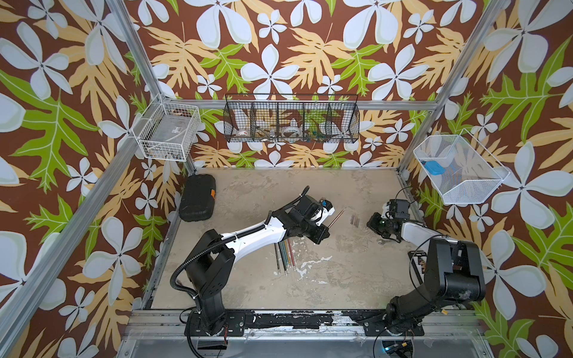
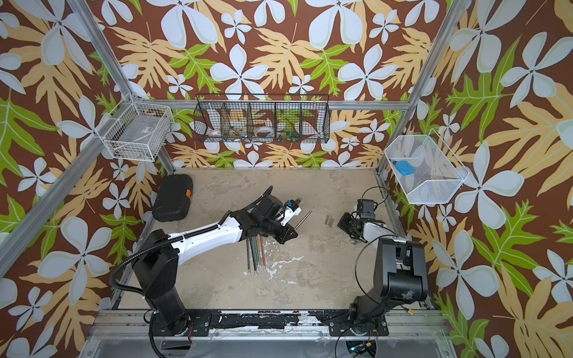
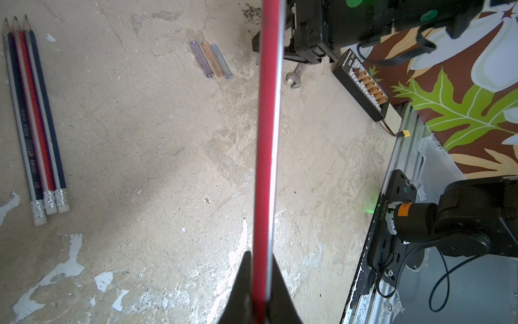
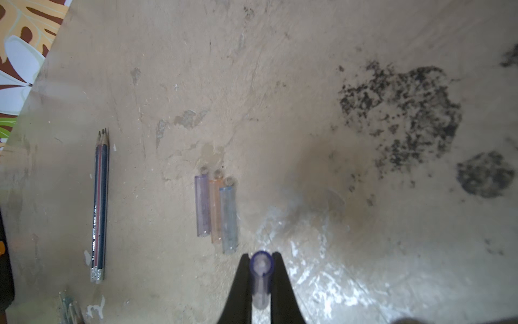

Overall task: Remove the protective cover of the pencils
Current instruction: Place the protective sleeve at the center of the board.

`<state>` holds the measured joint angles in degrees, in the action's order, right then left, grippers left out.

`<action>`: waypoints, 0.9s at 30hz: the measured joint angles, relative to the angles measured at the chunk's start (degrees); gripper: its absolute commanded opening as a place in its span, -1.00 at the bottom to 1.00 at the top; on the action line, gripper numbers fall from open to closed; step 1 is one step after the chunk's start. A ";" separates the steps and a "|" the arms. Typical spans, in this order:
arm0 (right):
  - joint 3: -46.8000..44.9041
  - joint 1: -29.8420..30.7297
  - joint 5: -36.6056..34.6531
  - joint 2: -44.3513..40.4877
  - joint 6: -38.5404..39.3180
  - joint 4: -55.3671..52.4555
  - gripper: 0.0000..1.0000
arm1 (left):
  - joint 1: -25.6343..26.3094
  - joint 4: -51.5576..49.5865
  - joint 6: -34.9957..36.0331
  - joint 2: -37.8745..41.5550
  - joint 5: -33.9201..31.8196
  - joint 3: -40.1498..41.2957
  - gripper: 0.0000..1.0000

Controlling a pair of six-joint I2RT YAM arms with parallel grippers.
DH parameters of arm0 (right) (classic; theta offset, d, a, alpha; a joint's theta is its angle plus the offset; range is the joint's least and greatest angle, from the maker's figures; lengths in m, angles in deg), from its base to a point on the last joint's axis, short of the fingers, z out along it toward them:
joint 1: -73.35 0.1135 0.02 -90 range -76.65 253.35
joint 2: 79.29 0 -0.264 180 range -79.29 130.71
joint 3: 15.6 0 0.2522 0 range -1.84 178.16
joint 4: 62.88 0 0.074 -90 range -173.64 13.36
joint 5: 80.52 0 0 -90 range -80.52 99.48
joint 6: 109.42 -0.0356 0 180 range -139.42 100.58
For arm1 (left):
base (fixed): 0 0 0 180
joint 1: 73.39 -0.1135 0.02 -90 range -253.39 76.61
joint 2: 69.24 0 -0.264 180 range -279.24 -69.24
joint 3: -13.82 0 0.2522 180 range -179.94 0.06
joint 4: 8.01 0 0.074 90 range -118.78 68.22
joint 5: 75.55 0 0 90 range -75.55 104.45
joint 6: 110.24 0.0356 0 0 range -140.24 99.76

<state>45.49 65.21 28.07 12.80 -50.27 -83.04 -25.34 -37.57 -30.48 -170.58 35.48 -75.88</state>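
My left gripper (image 3: 260,255) is shut on a red pencil (image 3: 267,140), which runs straight out from the jaws. In both top views this pencil (image 1: 338,218) (image 2: 305,218) points toward the right arm. My right gripper (image 4: 261,256) is shut on a clear purple protective cover (image 4: 261,269), apart from the pencil. Three more clear covers (image 4: 215,210) (image 3: 211,60) lie side by side on the table between the arms. Three bare pencils (image 3: 33,117) (image 4: 100,207) lie together. A bundle of coloured pencils (image 1: 285,254) (image 2: 255,251) lies partly under the left arm.
A black case (image 1: 197,201) sits at the table's far left. A wrench (image 3: 294,77) and a black connector board (image 3: 364,84) lie near the right arm. Wire baskets (image 1: 291,121) hang on the walls above the table.
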 measured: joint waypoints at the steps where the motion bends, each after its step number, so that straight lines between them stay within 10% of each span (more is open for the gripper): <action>1: 0.31 0.00 0.28 0.74 0.39 0.20 -0.83 | 0.00 -0.02 0.00 0.00 0.00 -0.07 -1.00; 27: 0.79 0.04 7.58 6.91 1.42 4.66 -0.51 | 0.00 -0.24 0.00 -0.39 -0.02 -0.37 -1.00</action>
<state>46.28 65.25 35.66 19.71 -48.85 -78.38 -25.34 -37.81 -30.48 -170.97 35.46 -76.25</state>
